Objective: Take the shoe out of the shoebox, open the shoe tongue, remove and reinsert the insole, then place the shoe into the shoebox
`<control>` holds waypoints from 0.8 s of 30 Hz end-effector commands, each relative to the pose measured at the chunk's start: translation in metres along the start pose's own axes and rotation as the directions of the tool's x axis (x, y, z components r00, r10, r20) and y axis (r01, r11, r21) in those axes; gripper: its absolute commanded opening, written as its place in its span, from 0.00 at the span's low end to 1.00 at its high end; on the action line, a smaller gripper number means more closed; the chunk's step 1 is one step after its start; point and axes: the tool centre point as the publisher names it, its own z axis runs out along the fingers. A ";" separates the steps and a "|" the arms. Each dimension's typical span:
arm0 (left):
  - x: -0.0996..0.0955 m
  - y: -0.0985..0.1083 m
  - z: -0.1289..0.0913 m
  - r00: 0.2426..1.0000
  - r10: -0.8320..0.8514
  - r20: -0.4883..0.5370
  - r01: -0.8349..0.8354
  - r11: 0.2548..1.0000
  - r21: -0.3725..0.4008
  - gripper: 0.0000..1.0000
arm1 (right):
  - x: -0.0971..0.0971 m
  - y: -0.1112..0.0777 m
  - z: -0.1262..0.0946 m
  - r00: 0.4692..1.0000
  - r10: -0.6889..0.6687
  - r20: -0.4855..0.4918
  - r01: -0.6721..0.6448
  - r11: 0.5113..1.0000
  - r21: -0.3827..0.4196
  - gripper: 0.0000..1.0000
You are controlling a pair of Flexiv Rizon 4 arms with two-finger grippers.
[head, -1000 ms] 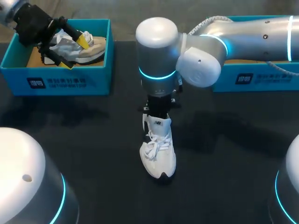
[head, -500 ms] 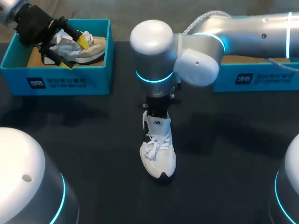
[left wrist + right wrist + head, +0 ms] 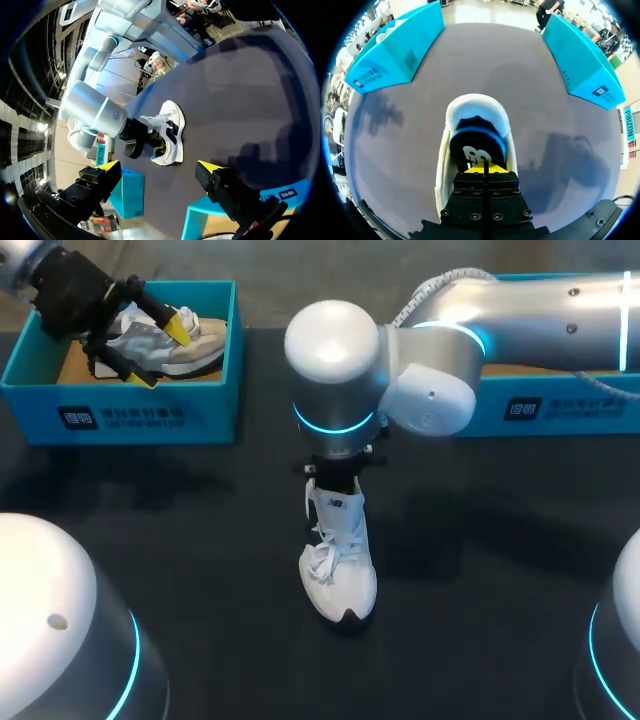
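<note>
Two grippers, one engaged. The shoe (image 3: pixel 338 570) stands upright on its sole at the middle of the table (image 3: pixel 500 570), outside the shoebox (image 3: pixel 120 415), probably so that its opening can be reached from above. Its long axis runs from far edge to near edge, toe toward the near edge. The right gripper (image 3: pixel 485 169), fingers closed together, has its tips in the heel opening at the insole (image 3: pixel 475 147); whether they pinch it cannot be told. The left gripper (image 3: pixel 158 350), spread wide and empty, hangs over the shoebox at the far-left corner.
</note>
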 end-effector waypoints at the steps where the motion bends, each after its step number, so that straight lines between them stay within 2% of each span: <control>1: 0.000 0.000 0.000 1.000 0.001 -0.002 -0.001 1.000 0.000 1.00 | 0.005 0.000 0.019 1.000 -0.003 -0.010 0.003 1.000 0.018 0.00; 7: 0.000 0.000 0.000 1.000 0.001 -0.002 -0.001 1.000 0.000 1.00 | 0.004 -0.003 0.027 1.000 -0.012 -0.013 0.013 0.999 0.040 0.00; 11: 0.000 0.000 0.000 1.000 0.001 -0.002 -0.001 1.000 0.000 1.00 | -0.001 -0.001 0.016 1.000 -0.005 -0.005 0.005 1.000 0.008 0.00; 17: 0.000 0.000 0.000 1.000 0.001 -0.002 -0.001 1.000 0.000 1.00 | -0.003 0.012 0.006 1.000 -0.009 -0.005 0.009 1.000 -0.030 0.00; 24: 0.000 0.000 0.000 1.000 0.001 -0.002 -0.001 1.000 0.000 1.00 | -0.002 0.030 0.011 1.000 -0.016 -0.007 0.016 0.997 -0.076 0.00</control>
